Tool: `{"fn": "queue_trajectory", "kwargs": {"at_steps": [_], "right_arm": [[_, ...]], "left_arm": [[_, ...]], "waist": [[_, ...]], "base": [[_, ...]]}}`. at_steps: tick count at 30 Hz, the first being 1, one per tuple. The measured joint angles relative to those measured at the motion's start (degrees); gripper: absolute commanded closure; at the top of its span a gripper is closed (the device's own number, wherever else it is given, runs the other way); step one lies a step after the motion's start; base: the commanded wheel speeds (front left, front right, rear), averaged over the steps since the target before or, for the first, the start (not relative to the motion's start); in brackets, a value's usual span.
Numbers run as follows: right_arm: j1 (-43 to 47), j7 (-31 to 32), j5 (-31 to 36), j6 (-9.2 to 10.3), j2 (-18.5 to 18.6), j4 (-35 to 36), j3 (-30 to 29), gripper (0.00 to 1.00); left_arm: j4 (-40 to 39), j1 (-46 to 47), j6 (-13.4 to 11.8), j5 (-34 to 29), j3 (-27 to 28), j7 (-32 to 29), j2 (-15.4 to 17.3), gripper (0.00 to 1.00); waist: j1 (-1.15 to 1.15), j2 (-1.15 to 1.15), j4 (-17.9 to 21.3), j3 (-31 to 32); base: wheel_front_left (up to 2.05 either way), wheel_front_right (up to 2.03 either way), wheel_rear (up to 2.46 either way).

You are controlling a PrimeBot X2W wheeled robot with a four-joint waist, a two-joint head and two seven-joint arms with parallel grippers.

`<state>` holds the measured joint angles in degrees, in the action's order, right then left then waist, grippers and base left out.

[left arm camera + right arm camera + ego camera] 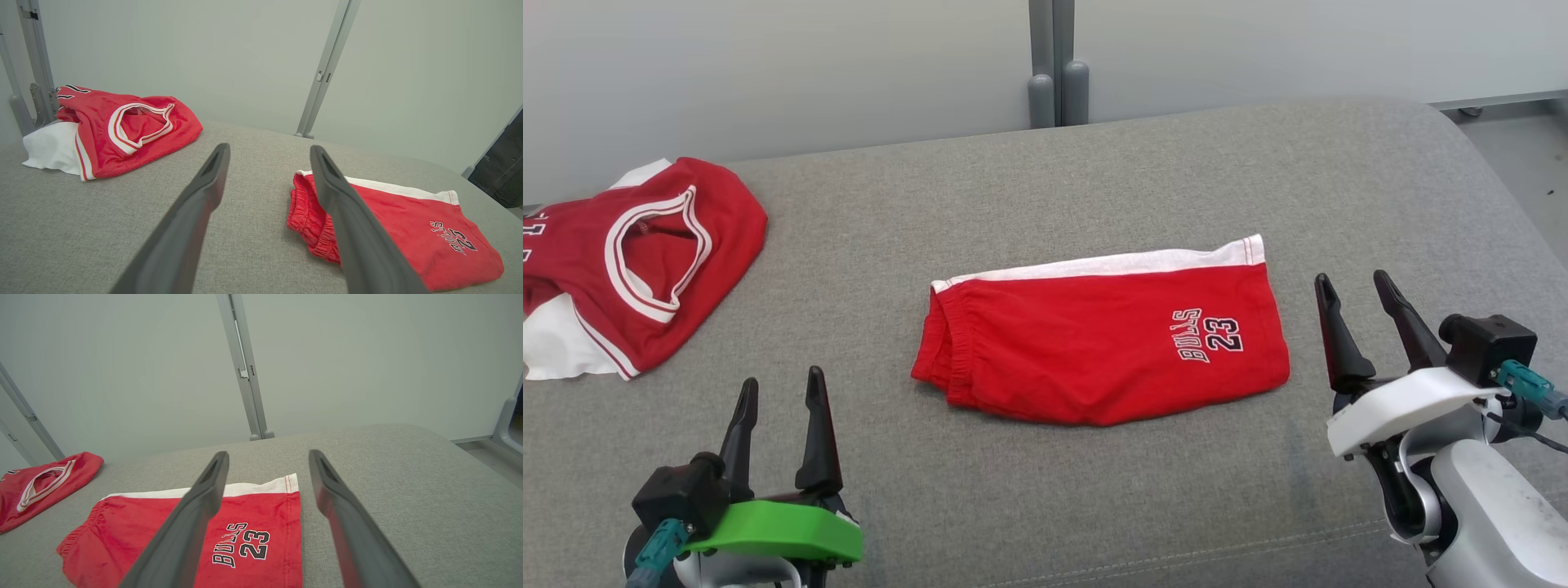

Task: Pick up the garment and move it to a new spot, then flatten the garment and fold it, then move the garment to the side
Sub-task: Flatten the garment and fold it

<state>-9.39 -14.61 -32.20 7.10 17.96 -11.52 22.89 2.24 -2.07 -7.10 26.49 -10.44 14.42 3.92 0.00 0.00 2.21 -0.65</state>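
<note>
The garment [1094, 343] is a pair of red shorts with a white strip and "BULLS 23" print, lying folded flat in the middle of the grey padded surface [1045, 188]. It also shows in the left wrist view [408, 228] and the right wrist view [163, 531]. My left gripper [782, 384] stands open at the lower left, short of the shorts' waistband end, nothing between its fingers. To the right of the shorts' printed end, my right gripper [1354, 282] is open and empty, apart from the cloth.
A red and white jersey [629, 261] lies crumpled at the far left of the surface, also seen in the left wrist view as the jersey [122, 126]. A grey post [1058, 65] rises behind the surface against a pale wall. The surface rounds off at the right.
</note>
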Motion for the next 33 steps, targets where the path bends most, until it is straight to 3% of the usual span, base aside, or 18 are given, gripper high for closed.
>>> {"fn": "queue_trajectory", "kwargs": {"at_steps": [11,15,25,33], "right_arm": [[1.7,0.0,-1.7,-0.05,-0.8,-0.3,-1.1,0.00],[1.6,0.8,-5.3,-1.46,-1.5,-1.5,-2.3,0.00],[-3.6,8.7,-8.9,-3.57,2.6,-10.8,-4.3,0.00],[-8.5,14.9,-13.3,-5.09,2.6,-17.1,-5.8,0.00]], "left_arm": [[-1.3,-0.7,0.0,-0.6,-0.6,0.0,-0.4,0.00],[-1.9,-0.7,0.0,-1.2,-1.5,0.0,-0.6,0.00],[-2.9,-0.4,0.0,-2.1,-2.9,0.0,-0.8,0.00],[-3.4,1.6,0.0,-2.1,-3.7,0.0,-0.9,0.00]], "waist": [[0.00,0.00,-0.4,-0.7],[0.00,0.00,-0.8,-1.7],[0.00,0.00,-3.5,-5.3],[0.00,0.00,-7.9,-8.9]], "base": [[0.00,0.00,0.00],[0.00,0.00,0.00],[0.00,0.00,0.00],[0.00,0.00,0.00]]}}
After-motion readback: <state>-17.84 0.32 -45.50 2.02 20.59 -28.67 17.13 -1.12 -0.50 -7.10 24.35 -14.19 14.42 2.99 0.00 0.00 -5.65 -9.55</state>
